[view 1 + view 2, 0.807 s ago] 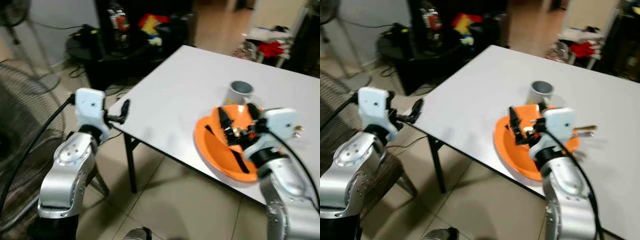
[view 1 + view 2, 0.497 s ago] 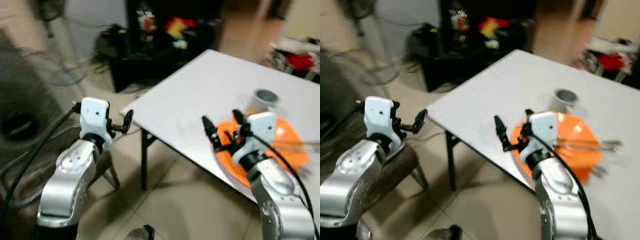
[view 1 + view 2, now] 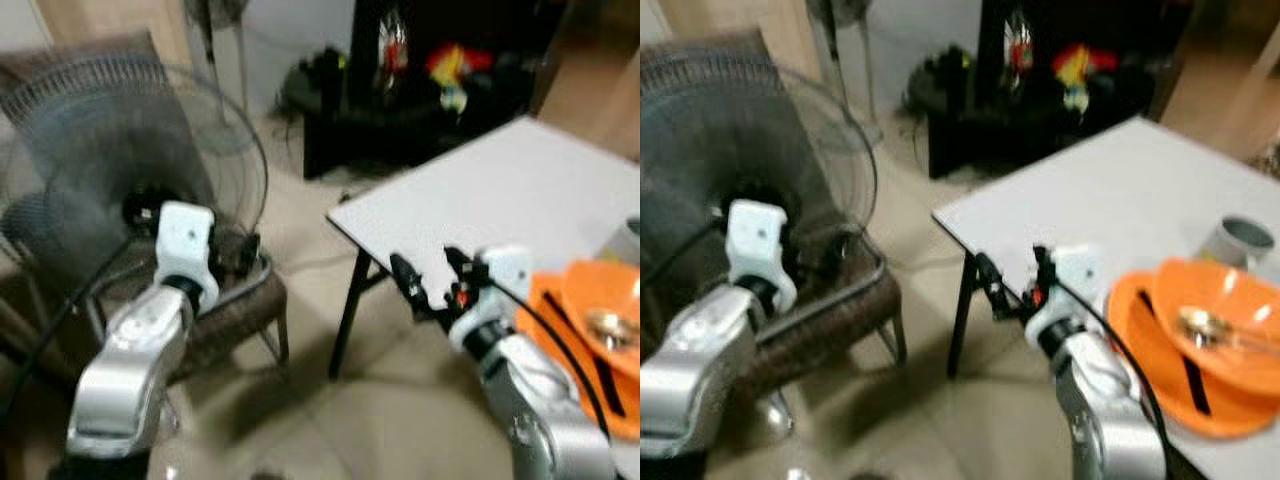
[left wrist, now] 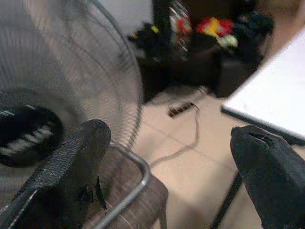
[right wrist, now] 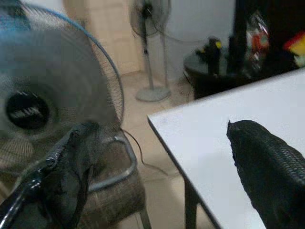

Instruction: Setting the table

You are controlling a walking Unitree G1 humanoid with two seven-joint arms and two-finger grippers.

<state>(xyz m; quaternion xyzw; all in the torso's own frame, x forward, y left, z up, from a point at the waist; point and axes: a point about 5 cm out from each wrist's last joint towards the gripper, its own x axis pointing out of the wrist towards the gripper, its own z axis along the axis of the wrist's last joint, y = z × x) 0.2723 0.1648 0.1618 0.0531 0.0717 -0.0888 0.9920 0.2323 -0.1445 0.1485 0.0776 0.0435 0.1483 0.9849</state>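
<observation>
1. Leftmost, a fan (image 3: 120, 190) stands over a wicker chair (image 3: 235, 310); neither looks like part of the table setting.
2. Next, the left claw (image 3: 240, 258) hangs above the chair with its fingers spread wide and nothing between them, well apart from the counter (image 3: 480, 190).
3. Further right, the right claw (image 3: 432, 282) hovers just off the counter's near corner, fingers apart and empty.
4. On the counter's right side sit an orange plate (image 3: 1160, 380) with an orange bowl (image 3: 1225, 325) resting on it, tilted, and what looks like a spoon (image 3: 1220, 330) lying in the bowl; blur keeps that uncertain.
5. Just behind the bowl stands a grey cup (image 3: 1235, 240).
6. By my reading, one place looks largely laid: plate, bowl, cup and cutlery are already down.
7. What remains is likely fetching further items, since both claws are free and most of the counter is bare.
</observation>
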